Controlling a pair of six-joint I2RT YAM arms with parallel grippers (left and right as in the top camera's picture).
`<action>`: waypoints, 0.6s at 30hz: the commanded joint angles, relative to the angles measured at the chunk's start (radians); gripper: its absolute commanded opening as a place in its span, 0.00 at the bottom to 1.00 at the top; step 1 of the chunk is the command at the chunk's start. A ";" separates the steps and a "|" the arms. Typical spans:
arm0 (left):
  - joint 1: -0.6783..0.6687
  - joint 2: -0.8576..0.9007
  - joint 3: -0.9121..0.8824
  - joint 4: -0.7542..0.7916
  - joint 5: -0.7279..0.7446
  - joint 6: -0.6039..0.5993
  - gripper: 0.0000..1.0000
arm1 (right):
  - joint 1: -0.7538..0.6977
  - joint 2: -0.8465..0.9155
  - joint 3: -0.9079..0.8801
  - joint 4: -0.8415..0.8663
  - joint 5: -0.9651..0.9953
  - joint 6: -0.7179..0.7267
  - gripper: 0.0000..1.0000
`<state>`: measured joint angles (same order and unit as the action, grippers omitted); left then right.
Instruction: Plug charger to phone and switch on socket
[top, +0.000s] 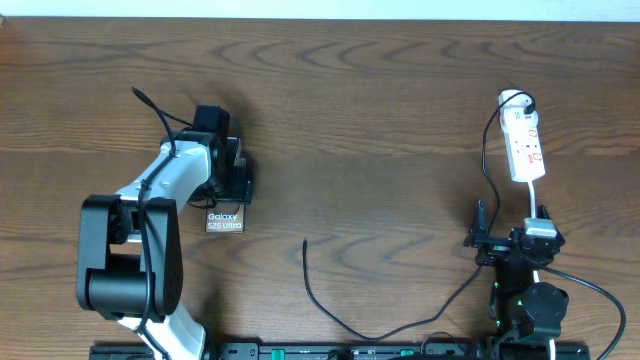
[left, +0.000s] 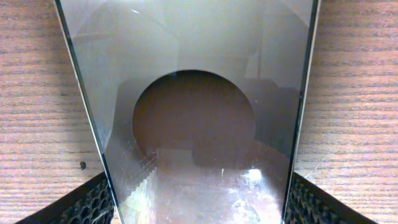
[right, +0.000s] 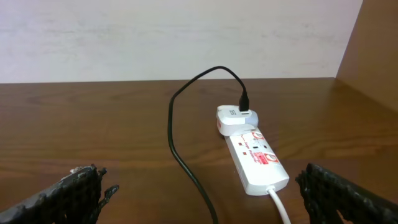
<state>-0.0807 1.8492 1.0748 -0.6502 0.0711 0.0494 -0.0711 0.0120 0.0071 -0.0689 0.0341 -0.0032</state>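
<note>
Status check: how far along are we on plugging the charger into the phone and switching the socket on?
Done: the charger is already plugged in at the socket. In hand: the left fingers sit either side of the phone; whether they grip it is unclear. Left: the charger's free tip lies on the table, away from the phone, and the open right fingers haven't reached the socket switch.

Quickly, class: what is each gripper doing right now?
Left gripper: astride the phone, fingers at its edges; grip cannot be told.
Right gripper: open, holding nothing.
</note>
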 joint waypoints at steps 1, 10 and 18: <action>-0.009 0.076 -0.063 -0.002 0.029 -0.002 0.70 | -0.006 -0.005 -0.002 -0.003 0.008 0.018 0.99; -0.009 0.076 -0.063 -0.003 0.029 -0.002 0.25 | -0.006 -0.005 -0.002 -0.003 0.008 0.018 0.99; -0.009 0.062 0.000 -0.061 0.029 -0.002 0.07 | -0.006 -0.005 -0.002 -0.003 0.008 0.018 0.99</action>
<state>-0.0818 1.8481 1.0790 -0.6605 0.0708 0.0490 -0.0711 0.0120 0.0071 -0.0689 0.0345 -0.0032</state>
